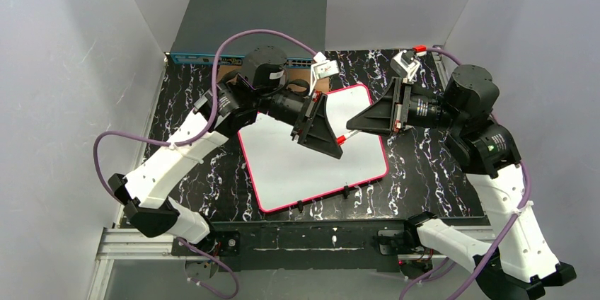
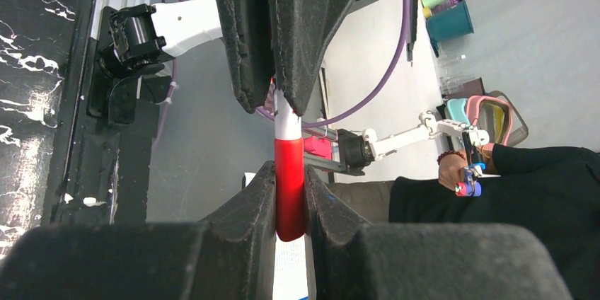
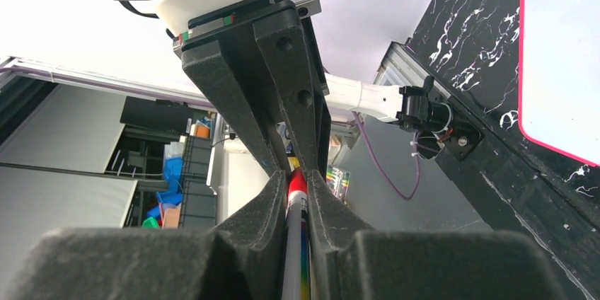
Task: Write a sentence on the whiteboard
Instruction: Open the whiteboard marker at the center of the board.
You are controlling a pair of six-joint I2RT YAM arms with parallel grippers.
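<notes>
Gripping 1 marker together, left jaws and right jaws hover over the whiteboard.

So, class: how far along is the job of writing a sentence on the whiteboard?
Done: a marker has been picked up and hangs above the whiteboard.
In hand: the left gripper pinches its red end and the right gripper clamps its body, probably to uncap it.
Left: the whiteboard is blank, so the whole sentence remains to be written.
</notes>
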